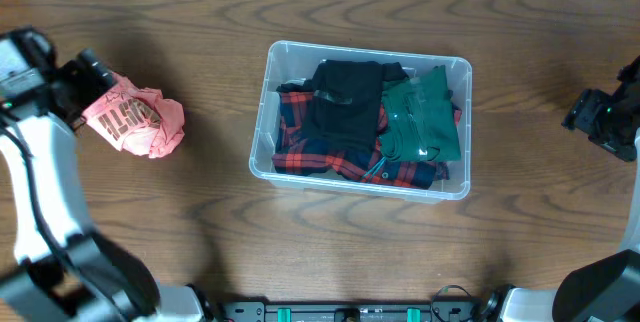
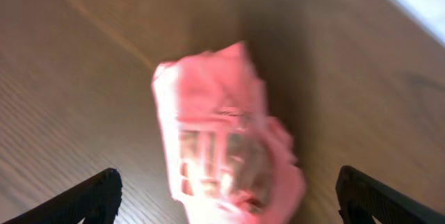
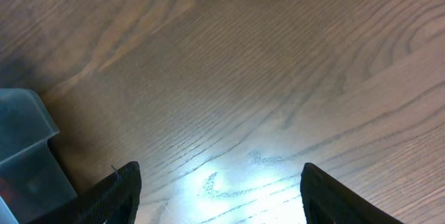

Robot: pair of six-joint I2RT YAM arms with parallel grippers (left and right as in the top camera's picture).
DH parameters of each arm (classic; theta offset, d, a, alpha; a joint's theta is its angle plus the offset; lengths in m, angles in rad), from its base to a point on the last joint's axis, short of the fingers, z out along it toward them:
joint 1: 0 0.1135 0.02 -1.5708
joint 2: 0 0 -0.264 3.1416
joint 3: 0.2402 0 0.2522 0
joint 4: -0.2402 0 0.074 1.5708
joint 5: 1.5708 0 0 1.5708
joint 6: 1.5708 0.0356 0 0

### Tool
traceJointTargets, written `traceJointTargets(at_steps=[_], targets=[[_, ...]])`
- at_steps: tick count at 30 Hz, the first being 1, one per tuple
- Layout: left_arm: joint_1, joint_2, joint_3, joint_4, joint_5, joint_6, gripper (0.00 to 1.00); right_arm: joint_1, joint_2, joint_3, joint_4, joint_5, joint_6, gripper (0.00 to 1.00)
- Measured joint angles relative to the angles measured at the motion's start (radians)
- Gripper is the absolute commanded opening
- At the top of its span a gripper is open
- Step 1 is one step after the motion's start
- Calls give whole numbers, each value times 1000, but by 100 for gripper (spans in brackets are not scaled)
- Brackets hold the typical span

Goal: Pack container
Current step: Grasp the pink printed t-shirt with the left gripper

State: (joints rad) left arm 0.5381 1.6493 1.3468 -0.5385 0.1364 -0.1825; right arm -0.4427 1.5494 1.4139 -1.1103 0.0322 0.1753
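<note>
The clear plastic container (image 1: pixel 268 167) sits at the table's middle, holding a black garment (image 1: pixel 345 102), a green garment (image 1: pixel 425 117) and a red-and-blue plaid one (image 1: pixel 310 157). A crumpled pink garment (image 1: pixel 135 117) lies on the table to its left; in the left wrist view (image 2: pixel 222 140) it is blurred, between my spread fingers. My left gripper (image 1: pixel 90 77) is open at the pink garment's left edge. My right gripper (image 1: pixel 585 112) is open and empty over bare wood, right of the container, whose corner shows in the right wrist view (image 3: pixel 28 154).
The wooden table (image 1: pixel 520 232) stretches around the container. A black rail with green parts (image 1: pixel 350 312) runs along the front edge. The arms' white links (image 1: pixel 45 192) stand at the left front and at the right front (image 1: pixel 610 282).
</note>
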Motion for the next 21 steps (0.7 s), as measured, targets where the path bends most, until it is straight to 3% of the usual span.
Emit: traceJointTargets(at_steps=[8, 15, 16, 19, 21], targets=[[82, 290, -5, 53, 148, 0, 98, 0, 0, 0, 0, 0, 0, 71], [74, 388, -3, 95, 251, 0, 98, 0, 0, -1, -11, 0, 0, 71], [73, 391, -2, 94, 258, 1, 87, 0, 0, -1, -13, 0, 0, 71], [74, 396, -2, 86, 271, -1, 33, 0, 0, -1, -15, 0, 0, 71], [74, 403, -2, 74, 287, 0, 12, 0, 0, -1, -16, 0, 0, 72]])
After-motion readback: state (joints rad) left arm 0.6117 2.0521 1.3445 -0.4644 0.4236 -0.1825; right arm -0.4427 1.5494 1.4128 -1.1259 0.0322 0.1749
